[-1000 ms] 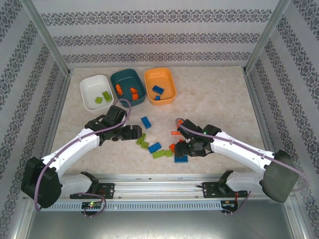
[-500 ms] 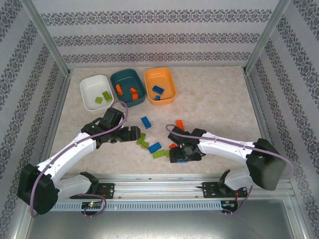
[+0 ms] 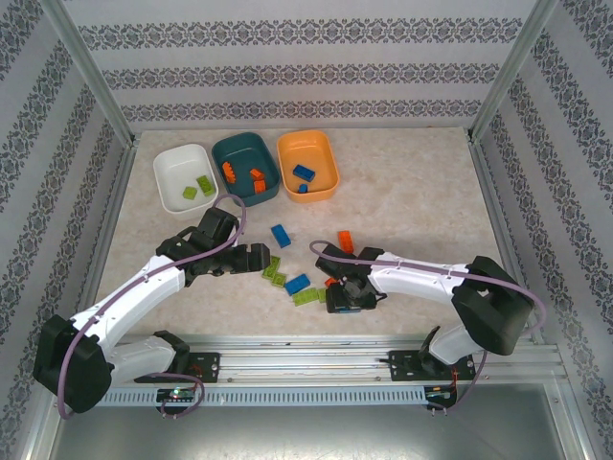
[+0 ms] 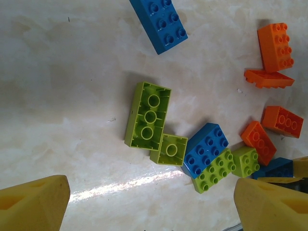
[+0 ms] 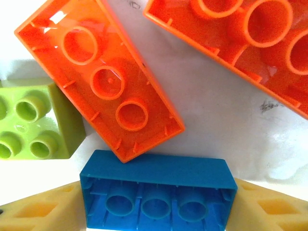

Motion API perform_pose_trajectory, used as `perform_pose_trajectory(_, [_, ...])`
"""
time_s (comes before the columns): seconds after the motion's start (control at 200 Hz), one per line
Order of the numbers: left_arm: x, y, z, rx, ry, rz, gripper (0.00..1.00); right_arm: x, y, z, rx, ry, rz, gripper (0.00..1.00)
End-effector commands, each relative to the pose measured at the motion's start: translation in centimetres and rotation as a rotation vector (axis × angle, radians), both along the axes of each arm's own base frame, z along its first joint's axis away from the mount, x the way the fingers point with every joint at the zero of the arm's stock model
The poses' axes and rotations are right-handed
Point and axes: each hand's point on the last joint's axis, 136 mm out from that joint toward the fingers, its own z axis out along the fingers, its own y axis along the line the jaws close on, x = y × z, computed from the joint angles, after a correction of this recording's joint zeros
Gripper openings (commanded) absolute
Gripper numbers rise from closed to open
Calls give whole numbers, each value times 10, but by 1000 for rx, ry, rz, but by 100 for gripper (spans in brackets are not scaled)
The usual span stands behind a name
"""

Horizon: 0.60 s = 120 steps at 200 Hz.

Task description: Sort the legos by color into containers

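A blue brick (image 5: 159,192), hollow side up, sits pinched in the right gripper (image 5: 156,214) on the table (image 5: 216,110), an upturned orange brick (image 5: 101,79) touching its far edge; the left gripper (image 4: 151,207) gapes wide above green bricks (image 4: 148,115).

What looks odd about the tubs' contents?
The orange tub holds blue bricks, while the orange bricks lie in the dark teal tub: each colour is kept together, but tub and brick colours do not match.
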Motion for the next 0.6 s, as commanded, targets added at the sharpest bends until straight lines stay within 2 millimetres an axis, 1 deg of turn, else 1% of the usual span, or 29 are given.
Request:
perform_pose_trajectory(0.0, [-7, 0, 1, 4, -1, -8, 89, 3, 1, 3, -8, -25, -5, 64])
perform_pose_trajectory(0.07, [-7, 1, 2, 3, -2, -5, 89, 2, -2, 9, -11, -31, -8, 63])
perform_pose_trajectory(0.14, [-7, 1, 4, 3, -5, -7, 89, 2, -4, 22, 1, -50, -12, 63])
perform_pose_trajectory(0.275, [-7, 0, 4, 2, -2, -10, 89, 8, -3, 59, 60, -117, -16, 63])
perform_pose_trajectory(0.355, [-5, -2, 3, -6, 1, -9, 89, 17, 2, 81, 123, -147, -23, 63])
perform_pose_trajectory(0.46, [-4, -5, 2, -22, 4, -11, 89, 37, 6, 109, 217, -174, -35, 63])
perform_pose_trajectory(0.53, [-4, -6, 2, -22, 7, -12, 89, 57, 5, 131, 271, -201, -52, 63])
perform_pose_trajectory(0.585, [-5, -4, 0, -15, 10, -13, 89, 77, 2, 151, 295, -240, -58, 63])
perform_pose_trajectory(0.595, [-5, -4, 0, -13, 10, -13, 89, 82, 2, 157, 301, -253, -60, 63])
